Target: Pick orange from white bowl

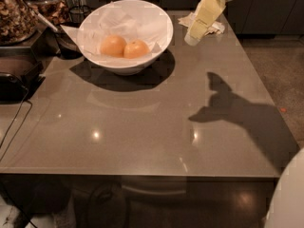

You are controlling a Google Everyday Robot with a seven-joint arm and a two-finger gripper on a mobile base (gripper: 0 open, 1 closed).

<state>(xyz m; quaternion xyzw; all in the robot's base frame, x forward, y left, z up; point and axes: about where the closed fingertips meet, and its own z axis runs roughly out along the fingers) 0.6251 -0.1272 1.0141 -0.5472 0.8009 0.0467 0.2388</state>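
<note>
The white bowl [156, 42], lined with crumpled white paper, stands at the back left of the grey table. Two oranges lie side by side in it: one on the left [113, 45] and one on the right [136, 49]. My gripper [197, 32], pale yellow below a white wrist, hangs at the top of the view, to the right of the bowl and above its rim level. It is over the table near a crumpled white napkin. It holds nothing that I can see.
Dark containers of nuts [16, 15] stand at the far left behind the bowl. A black device [16, 80] with a cable sits at the left edge. A crumpled napkin [213, 27] lies at the back right. The table's right edge drops to the floor.
</note>
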